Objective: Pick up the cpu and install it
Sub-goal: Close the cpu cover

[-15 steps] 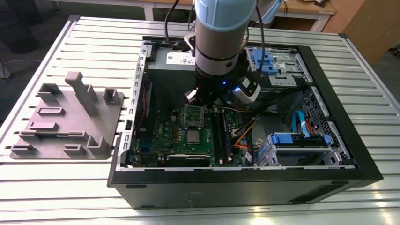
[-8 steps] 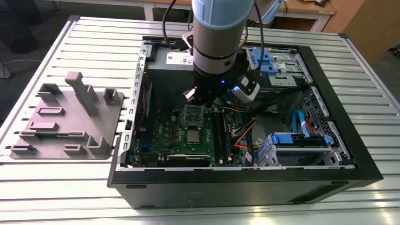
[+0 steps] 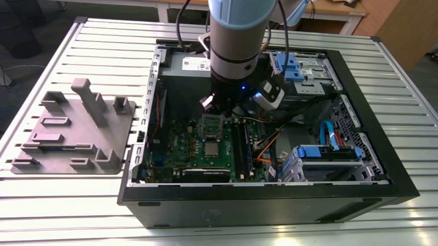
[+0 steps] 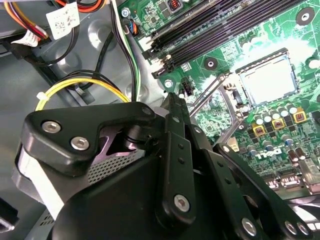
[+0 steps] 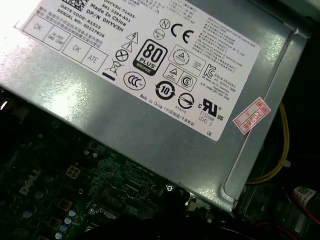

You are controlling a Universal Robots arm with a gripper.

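In the exterior view the cpu lies flat as a small silvery square in its socket on the green motherboard, inside the open computer case. The metal socket frame stands upright just behind it. My gripper hangs above that frame, beyond the cpu, and looks shut with nothing in it. In the second wrist view the black gripper narrows to a point beside the socket's thin metal lever, and the cpu shows pale inside the socket.
A grey moulded fixture plate lies on the slatted table at the exterior view's left. The silver power supply sits at the case's back. Memory slots, yellow and black cables and a blue drive cage crowd the case.
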